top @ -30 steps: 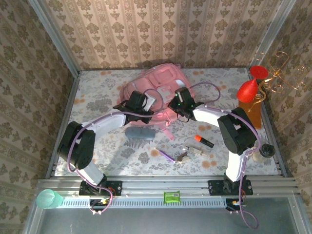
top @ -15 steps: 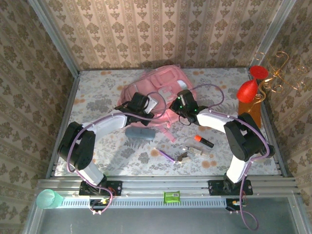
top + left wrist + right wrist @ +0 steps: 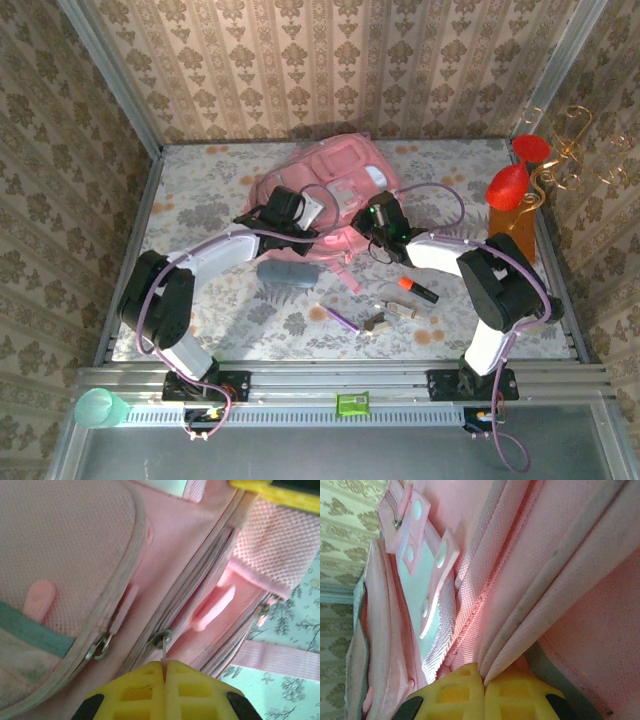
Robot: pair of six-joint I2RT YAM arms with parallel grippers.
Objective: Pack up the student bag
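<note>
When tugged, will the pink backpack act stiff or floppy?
Probably floppy: the student bag creases where the right gripper pinches its fabric. It lies slumped, so it is likely light; it may drag if the left gripper pulls the zipper pull.

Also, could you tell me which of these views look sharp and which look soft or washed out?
Top external: even light, sharp throughout, a faint shadow behind the student bag. Left wrist: slightly soft and pale, no glare. Right wrist: the bag's weave crisp mid-frame, the wallpaper at the left edge softer.
</note>
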